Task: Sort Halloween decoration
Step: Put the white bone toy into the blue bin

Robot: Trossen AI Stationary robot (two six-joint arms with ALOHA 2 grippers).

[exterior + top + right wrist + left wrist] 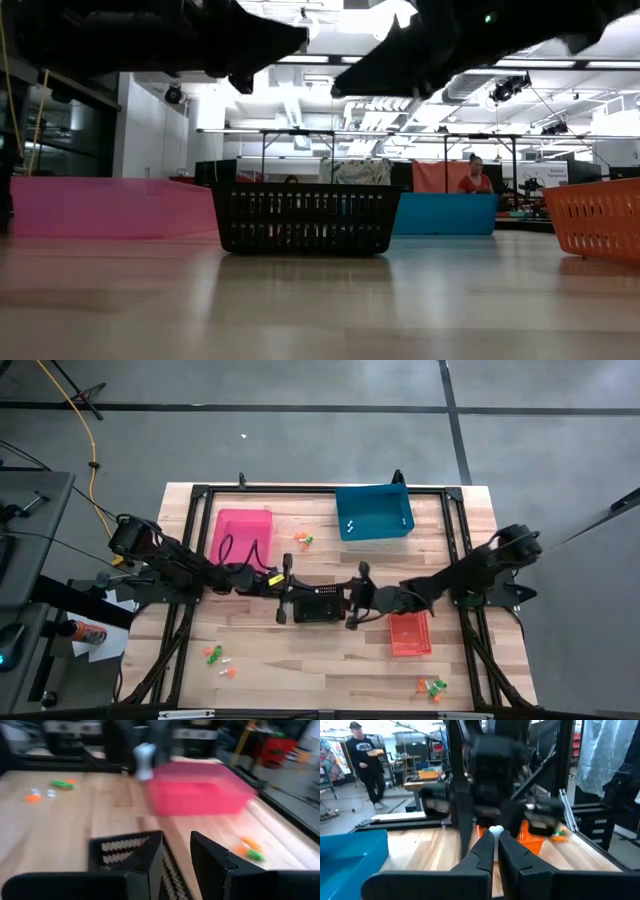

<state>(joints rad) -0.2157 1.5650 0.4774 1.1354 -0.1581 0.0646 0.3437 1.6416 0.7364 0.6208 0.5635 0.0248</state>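
A black bin [318, 603] stands mid-table between my two grippers. My left gripper [496, 836] comes in level from the table's left, at the bin's left end, shut on a small white trinket [495, 829]; that trinket [144, 760] also shows in the right wrist view. My right gripper [176, 840] hangs at the bin's right end, open, with nothing between its fingers. Loose orange, green and white trinkets lie on the table far of the bin [302, 540], near left [220, 658] and near right [432, 688]. My left gripper pinches the white trinket's lower part [495, 833] between its two fingertips. The fingers lie level and come from the table's left. The trinket sticks up above the fingertips, lifted clear of the table.
A pink bin [243, 535] stands at the far left, a blue bin [373, 512] at the far right, an orange bin [410, 633] near right of the black one. A dark frame [200, 495] runs around the tabletop. People show in the room beyond.
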